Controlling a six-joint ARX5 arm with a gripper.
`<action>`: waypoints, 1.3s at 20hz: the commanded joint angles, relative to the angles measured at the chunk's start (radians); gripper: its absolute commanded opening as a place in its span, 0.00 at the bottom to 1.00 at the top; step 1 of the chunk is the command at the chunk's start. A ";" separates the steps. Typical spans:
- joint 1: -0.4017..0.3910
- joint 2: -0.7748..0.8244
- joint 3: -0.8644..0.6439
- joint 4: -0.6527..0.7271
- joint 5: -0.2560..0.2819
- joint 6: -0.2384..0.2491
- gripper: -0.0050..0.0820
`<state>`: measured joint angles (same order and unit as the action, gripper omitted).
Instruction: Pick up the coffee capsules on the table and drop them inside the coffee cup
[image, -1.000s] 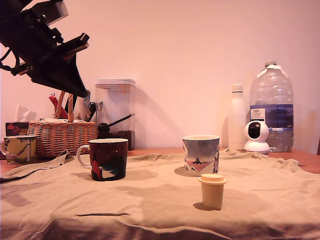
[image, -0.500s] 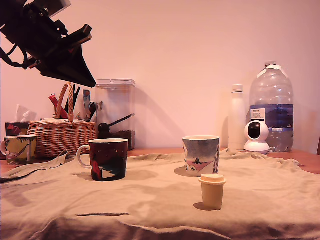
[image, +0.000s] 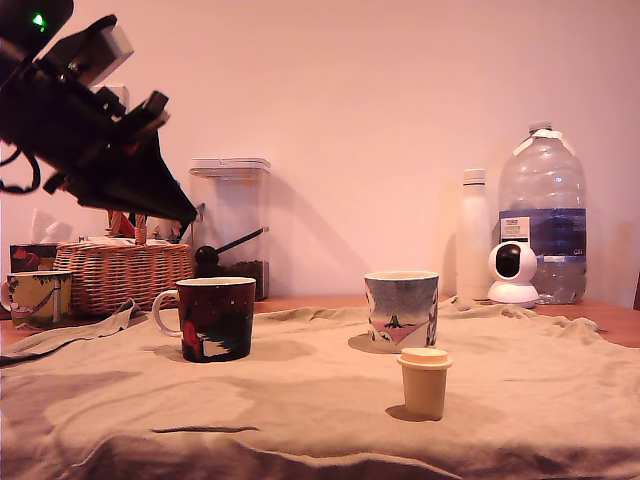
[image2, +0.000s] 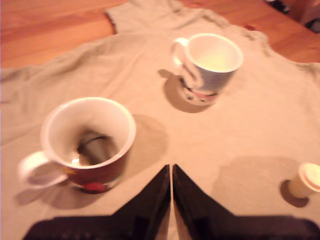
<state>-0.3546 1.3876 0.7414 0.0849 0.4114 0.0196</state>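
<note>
Since the earlier frames the arm has swung lower and toward the dark red mug (image: 212, 318). Inside that mug (image2: 89, 143) lies a dark capsule (image2: 96, 150), blurred. The cream capsule (image: 424, 381) stands upright on the olive cloth (image: 300, 400), well apart from the mug toward the exterior view's right, just in front of the blue-grey mug (image: 401, 309). The end effector (image2: 171, 175) hangs above the cloth beside the dark red mug, fingers pressed together, holding nothing. Open cloth lies between the mugs; bare wooden bench (image2: 45, 25) shows beyond its edge.
</note>
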 joint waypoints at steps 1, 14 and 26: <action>-0.030 -0.014 -0.035 0.028 0.008 0.006 0.04; -0.267 -0.146 -0.207 0.106 -0.027 -0.010 0.04; -0.397 -0.468 -0.468 0.066 -0.024 -0.072 0.04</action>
<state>-0.7406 0.9298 0.2939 0.1383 0.3859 -0.0486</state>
